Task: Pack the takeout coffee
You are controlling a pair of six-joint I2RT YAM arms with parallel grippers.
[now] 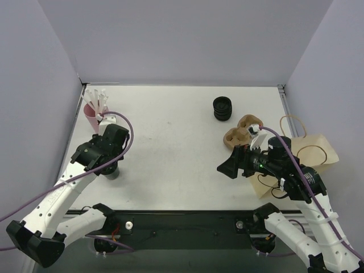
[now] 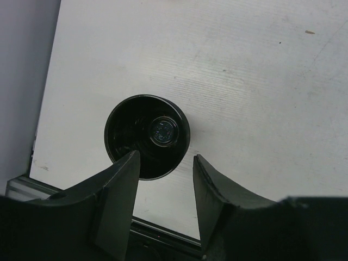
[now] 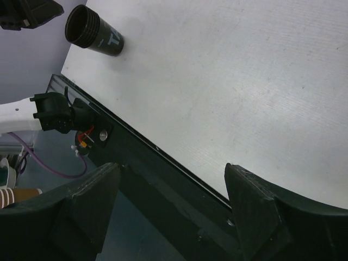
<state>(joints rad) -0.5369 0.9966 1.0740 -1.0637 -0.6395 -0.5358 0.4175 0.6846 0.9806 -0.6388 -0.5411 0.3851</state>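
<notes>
takeout coffee (image 2: 147, 136): small black cup, upright on the counter (image 1: 170, 148), near-left corner, close to the front edge.
top of cup: dark, glossy, round; lid or open mouth hard to call from above.
left fingers (image 2: 117, 201): roughly half open, tips over the cup's near rim, one each side; no firm hold visible, contact unclear.
handling (judgement): probably light, thin-walled, crushable and a bit slick; likely to tip if nudged off centre.
where to grip: side wall just under the rim, across the full width, gentle squeeze; keep upright.
right fingers (image 3: 255, 212): wide apart, empty, over the counter, right of centre.
brown paper bag (image 1: 318, 151): far right of the counter, well apart from the cup.
other items: pink cup of sticks (image 1: 91, 116) just behind the left fingers; black ribbed rings (image 1: 223, 108) towards the back.
</notes>
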